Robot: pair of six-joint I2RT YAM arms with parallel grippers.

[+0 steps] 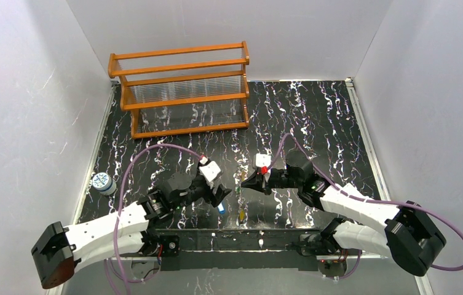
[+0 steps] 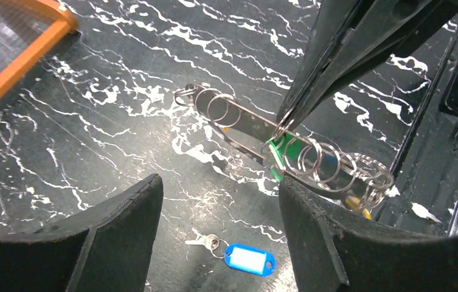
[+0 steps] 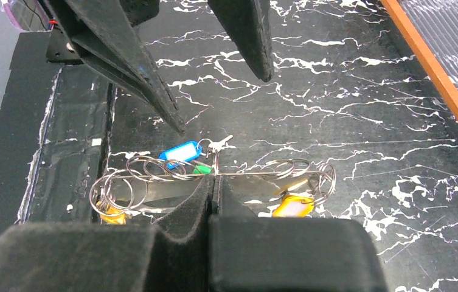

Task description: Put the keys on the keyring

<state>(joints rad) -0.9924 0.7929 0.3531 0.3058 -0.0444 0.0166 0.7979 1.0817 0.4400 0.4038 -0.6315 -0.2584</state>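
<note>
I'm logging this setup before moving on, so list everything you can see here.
keyring: one, silvery, loop strung with small rings, pinched by right gripper
blue-tagged key: one, blue, loose on table by left gripper
green tag: one, green, at keyring's middle
yellow tags: two, yellow, near keyring's ends
rack: one, orange wood, table's far left
small cylinder: one, white and blue, table's left edge
table: one, black marbled, underneath
left gripper: one, black, open, beside keyring
right gripper: one, black, shut on keyring

Left gripper (image 1: 221,196) faces right gripper (image 1: 246,181) over table (image 1: 321,123).
</note>
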